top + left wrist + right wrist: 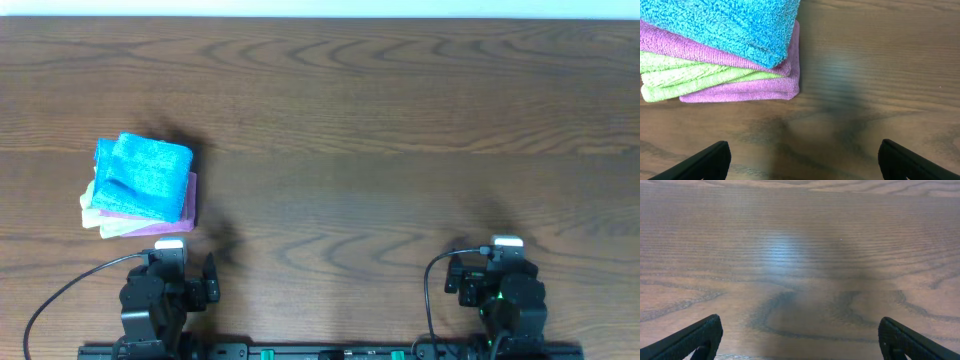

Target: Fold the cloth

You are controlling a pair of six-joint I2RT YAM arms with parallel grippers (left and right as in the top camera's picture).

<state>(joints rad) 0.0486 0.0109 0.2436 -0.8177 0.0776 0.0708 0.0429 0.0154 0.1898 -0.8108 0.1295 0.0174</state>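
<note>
Overhead, dark wood-grain table (400, 120), folded cloth stack (140, 185) at its left side

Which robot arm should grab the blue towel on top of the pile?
Probably the left. The blue towel lies just ahead of the open left gripper. The right gripper, far across the table, sees only bare wood.

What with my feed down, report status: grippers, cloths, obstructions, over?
Left gripper open, empty. Right gripper open, empty. Folded cloth stack, blue cloth topmost, ahead of left gripper. No obstruction seen.
</note>
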